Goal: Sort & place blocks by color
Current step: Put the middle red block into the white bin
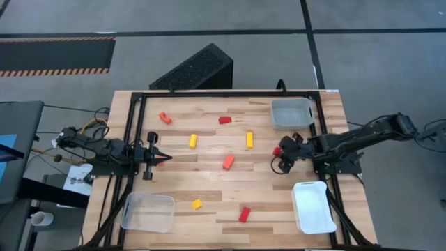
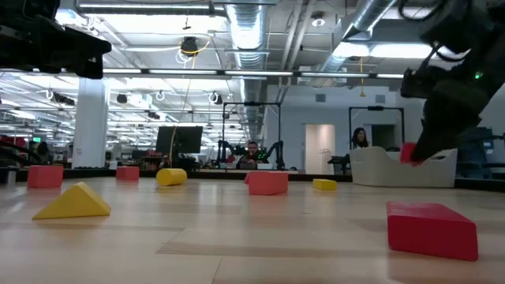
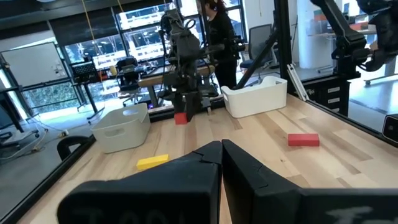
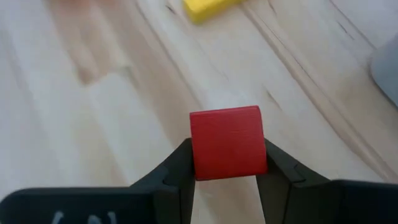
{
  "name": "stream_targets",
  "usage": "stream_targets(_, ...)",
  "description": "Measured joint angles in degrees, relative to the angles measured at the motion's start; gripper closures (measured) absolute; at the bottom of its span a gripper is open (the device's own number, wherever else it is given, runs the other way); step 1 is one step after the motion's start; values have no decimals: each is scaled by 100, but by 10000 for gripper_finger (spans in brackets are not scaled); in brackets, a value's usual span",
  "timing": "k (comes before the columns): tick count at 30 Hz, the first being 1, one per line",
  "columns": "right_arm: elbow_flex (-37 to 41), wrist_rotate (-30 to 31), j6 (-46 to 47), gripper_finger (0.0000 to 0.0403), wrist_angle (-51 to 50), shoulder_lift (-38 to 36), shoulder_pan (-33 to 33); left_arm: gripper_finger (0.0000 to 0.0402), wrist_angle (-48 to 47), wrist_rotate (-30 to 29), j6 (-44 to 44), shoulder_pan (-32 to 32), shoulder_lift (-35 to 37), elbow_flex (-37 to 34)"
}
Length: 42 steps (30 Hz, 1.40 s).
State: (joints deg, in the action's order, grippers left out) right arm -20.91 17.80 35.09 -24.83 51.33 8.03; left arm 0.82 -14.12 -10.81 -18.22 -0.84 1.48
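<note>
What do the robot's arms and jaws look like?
Both arms are black and made of chunky jointed pieces. The left arm has thin cables near its base, some yellowish, and its gripper narrows to a point. The right arm looks the same, ending in the right gripper with two flat, matte black jaws that widen toward the wrist.

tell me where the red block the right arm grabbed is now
In the high view the red block sits clamped in the right gripper, right of table centre, just below the grey tray.
</note>
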Motion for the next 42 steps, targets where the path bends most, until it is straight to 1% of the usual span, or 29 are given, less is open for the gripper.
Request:
stream_targets(6, -2, 195, 237, 269, 26, -633, 278, 400, 0, -1, -3, 1, 0, 0)
stream_targets(11, -4, 164, 130, 268, 172, -1104, 466, 400, 0, 2, 0, -1, 0, 0)
stream_targets(16, -24, -190, -200, 268, 505, -1459, 874, 400, 0, 2, 4, 1, 0, 0)
stream_targets(20, -348, -520, -176, 269, 232, -1562, 1289, 400, 0, 2, 6, -2, 0, 0)
stream_targets(23, -740, -750, -22, 269, -147, -1566, 1653, 400, 1, 2, 7, -2, 0, 0)
stream_targets(29, -1491, -944, 288, 269, -935, -1433, 2539, 400, 7, 2, 49, 0, 0, 0)
stream_targets(35, -1767, -1215, 428, 267, -1338, -1028, 3510, 400, 10, 1, 79, 0, -1, 0)
stream_targets(38, -1785, -1317, 860, 268, -1636, -742, 3968, 400, 11, 2, 94, -2, -2, 0)
stream_targets(42, -1785, -1591, 1736, 267, -2016, -299, 4530, 400, 11, 2, 96, -1, -2, 0)
